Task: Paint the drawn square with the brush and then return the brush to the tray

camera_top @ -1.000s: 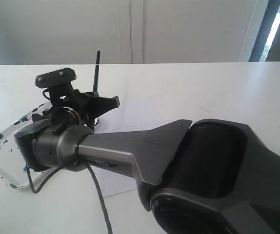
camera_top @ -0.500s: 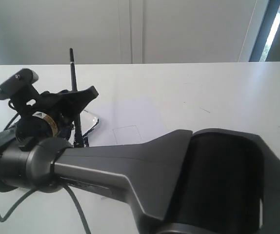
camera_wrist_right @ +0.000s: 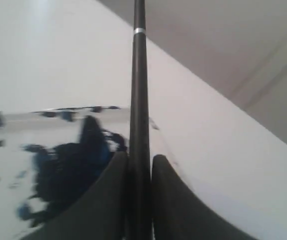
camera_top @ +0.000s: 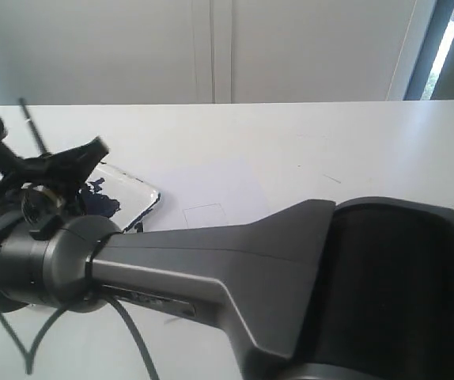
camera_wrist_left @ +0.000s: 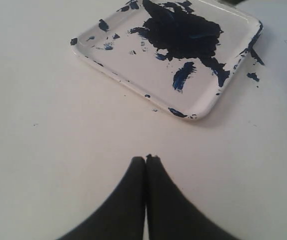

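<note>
My right gripper [camera_wrist_right: 139, 161] is shut on the black handle of the brush [camera_wrist_right: 139, 95]. In the exterior view the gripper [camera_top: 53, 162] hangs over the left part of the tray [camera_top: 144, 192], and the brush [camera_top: 32, 131] sticks up, tilted left. Its tip is hidden. The white tray [camera_wrist_left: 133, 75] is smeared with dark blue paint, and the right wrist view has that tray [camera_wrist_right: 13, 117] just beneath the fingers. The drawn square [camera_top: 205, 214] is a faint outline on the paper, right of the tray. My left gripper [camera_wrist_left: 145, 159] is shut and empty above the bare table, short of the tray.
The right arm's large grey body [camera_top: 306, 285] crosses the front of the table from right to left and hides much of it. The white paper sheet [camera_top: 227, 186] lies right of the tray. A black cable [camera_top: 132, 332] hangs below the wrist.
The right arm has swung left with the brush, from the paper's edge to over the tray. The drawn square, visible a second ago, is still in view.
</note>
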